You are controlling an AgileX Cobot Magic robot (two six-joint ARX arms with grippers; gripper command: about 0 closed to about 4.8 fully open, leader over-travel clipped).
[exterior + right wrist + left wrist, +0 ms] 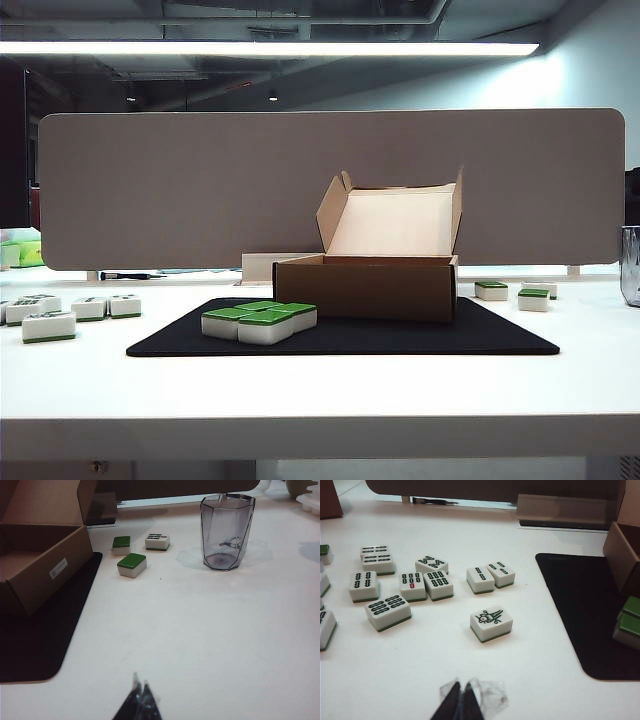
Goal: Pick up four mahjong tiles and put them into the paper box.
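both the left gripper (461, 696) and right gripper (140, 696) sit pressed together over the surface (320, 390), far from the mahjong tiles (259, 321) clustered before the open paper box (365, 288), so picking one could nudge its neighbours.

dim room, bright strip light overhead, sharp frames.
a ceiling light bar (270, 47) blows out to white in the exterior view; the table (300, 390) glares pale while the ceiling behind stays dark. the box (365, 285) lid's inner face is lit, its front wall in shade. soft shadows lie beside the tiles (491, 623) in the left wrist view. the glass (227, 532) casts a faint ringed shadow. both near gripper tips look blurred.
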